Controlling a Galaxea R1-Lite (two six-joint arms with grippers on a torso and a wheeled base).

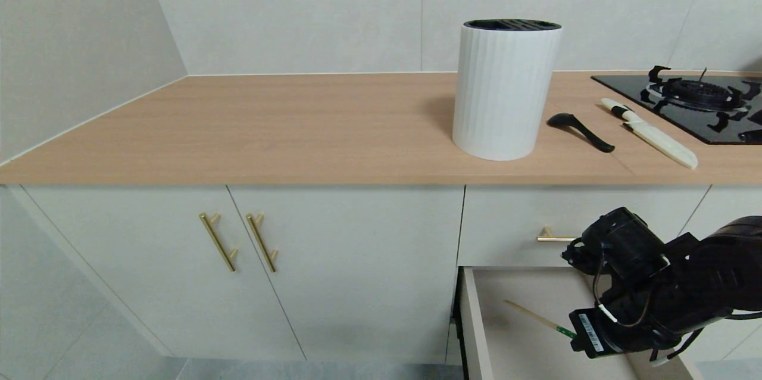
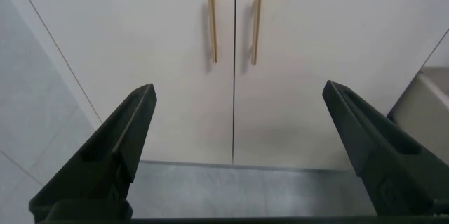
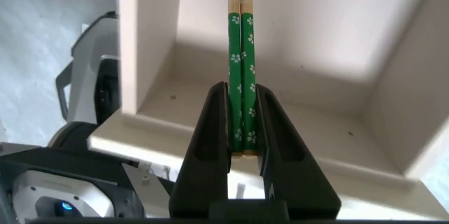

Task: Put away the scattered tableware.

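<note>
My right gripper (image 3: pixel 237 122) is shut on a pair of wooden chopsticks (image 3: pixel 238 48) with green flowered ends, held over the open drawer (image 3: pixel 319 48). In the head view the chopsticks (image 1: pixel 536 317) slant into the drawer (image 1: pixel 473 314) at the lower right, with the right gripper (image 1: pixel 586 332) above its inside. On the counter lie a black ladle (image 1: pixel 578 128) and a cream-handled knife (image 1: pixel 650 133), right of a white ribbed holder (image 1: pixel 505 89). My left gripper (image 2: pixel 235 147) is open, low in front of the cabinet doors (image 2: pixel 235 76), with nothing between its fingers.
A gas hob (image 1: pixel 696 100) sits at the counter's far right. Two cabinet doors with gold handles (image 1: pixel 238 242) stand shut left of the drawer. A shut drawer with a gold handle (image 1: pixel 553 238) is above the open one. The counter's left part (image 1: pixel 238 124) is bare wood.
</note>
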